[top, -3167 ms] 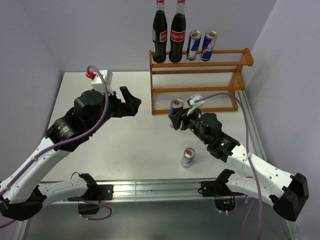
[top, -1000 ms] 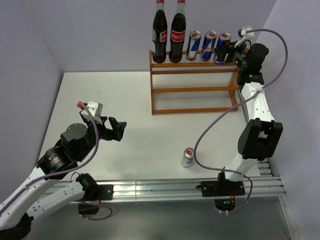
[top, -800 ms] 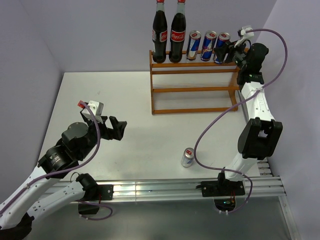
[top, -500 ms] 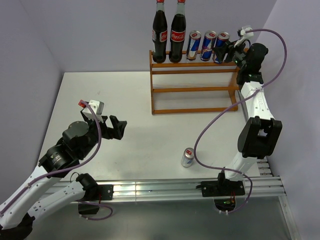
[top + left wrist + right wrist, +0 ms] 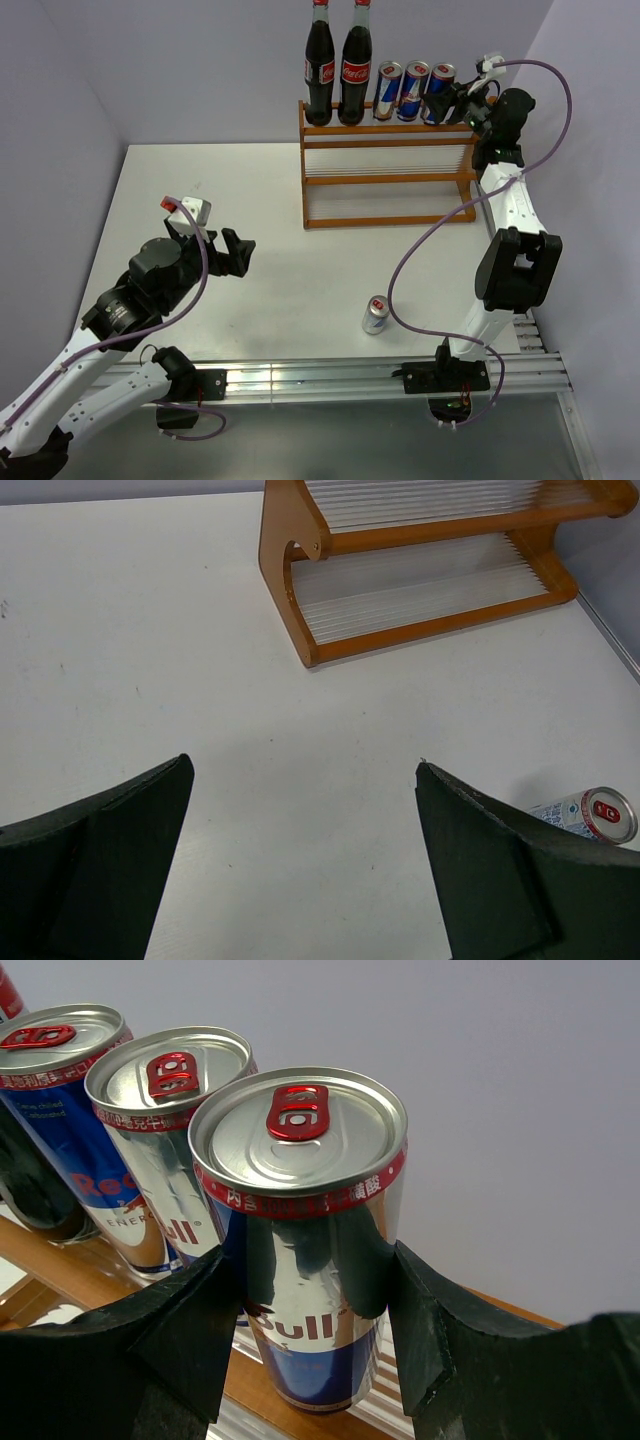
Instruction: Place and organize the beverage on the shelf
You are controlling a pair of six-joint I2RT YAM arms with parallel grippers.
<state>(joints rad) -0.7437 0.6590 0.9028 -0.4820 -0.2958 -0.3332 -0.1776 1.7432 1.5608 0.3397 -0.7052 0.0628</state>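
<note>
— What are we gripping on the right?
— Our right gripper [image 5: 310,1305] is squeezing a slim can [image 5: 300,1230]; the black fingers [image 5: 190,1340] are pressing its smooth silver-and-blue wall from both sides; it is standing upright on the top tier of the shelf [image 5: 400,128], just beside a middle can [image 5: 413,88] and a far can [image 5: 388,90], lids showing red tabs.
— And the rest of the row?
— A glossy dark bottle [image 5: 356,75] and its twin bottle [image 5: 319,75], red-capped, are standing at the left end; the shelf is showing orange-brown wood with rounded end posts and thin pale rails across both tiers.
— What are we doing on the left?
— Our left gripper [image 5: 302,770] is hanging over the table [image 5: 250,180] with its jaws spread wide, holding nothing; a broad stretch of matte white top is lying between it and the shelf's foot; the last can [image 5: 376,316] is standing near the front edge, well apart from the shelf.
— And around us?
— Pale lilac walls [image 5: 180,60] are closing in at the back and both sides; the shelf is sitting toward the back right of the table; a metal rail [image 5: 330,378] is running along the near edge.
</note>
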